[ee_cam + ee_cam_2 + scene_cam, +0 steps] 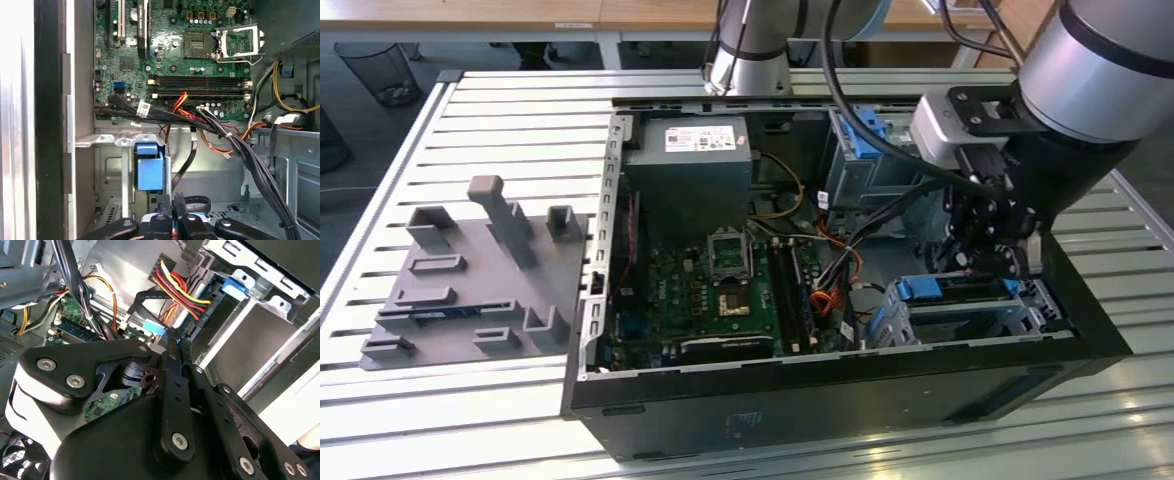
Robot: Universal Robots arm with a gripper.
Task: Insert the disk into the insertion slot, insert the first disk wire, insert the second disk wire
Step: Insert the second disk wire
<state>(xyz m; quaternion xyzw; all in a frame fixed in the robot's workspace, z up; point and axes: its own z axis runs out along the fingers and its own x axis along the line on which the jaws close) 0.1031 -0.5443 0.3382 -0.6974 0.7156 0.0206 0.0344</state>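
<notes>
The disk (945, 290), in its bright blue carrier, lies inside the insertion slot (1047, 300), the low perforated metal cage at the open computer case's corner on the exterior view's right. A wire of red, yellow and black strands (172, 280) runs to a black plug at the disk's end. My gripper (983, 266) reaches down just behind the disk. In both wrist views its fingers (172, 347) (172, 207) are pressed together, on a flat black wire (145, 295) with a light-blue plug (153, 327). A blue carrier tab (234, 286) shows by the cage.
The motherboard (720, 280) covers the case floor, with a power supply (687, 170) behind it. A taller grey cage with a blue latch (861, 140) stands at the back. Loose wire bundles (220, 130) cross near the gripper. A grey fixture plate (467, 270) lies on the slatted table.
</notes>
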